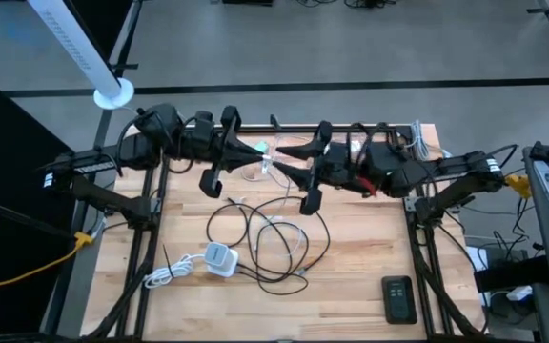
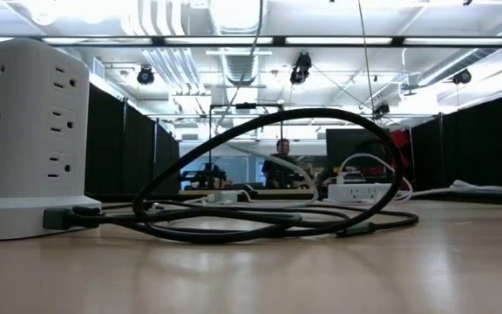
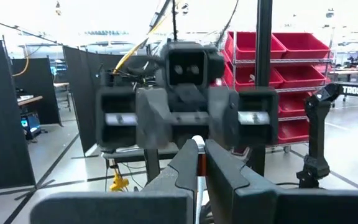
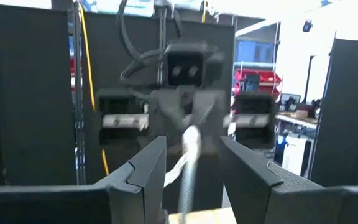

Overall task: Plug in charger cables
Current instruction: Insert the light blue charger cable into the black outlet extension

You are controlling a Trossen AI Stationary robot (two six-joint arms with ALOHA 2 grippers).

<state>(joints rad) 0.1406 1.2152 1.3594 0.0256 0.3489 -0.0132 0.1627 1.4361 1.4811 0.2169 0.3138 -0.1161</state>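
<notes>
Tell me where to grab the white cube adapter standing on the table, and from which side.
Grip the white cube adapter across its flat opposite sides, coming straight down from above. It stands upright, and its white cord trails to one side, so probably close across the faces clear of that.

White cube adapter [image 1: 221, 259] and black handset-like device [image 1: 398, 299] seen on wooden tabletop [image 1: 351, 276]; white power tower [image 2: 26, 131] at low view's left; red bins [image 3: 291, 68] shelved behind.
</notes>
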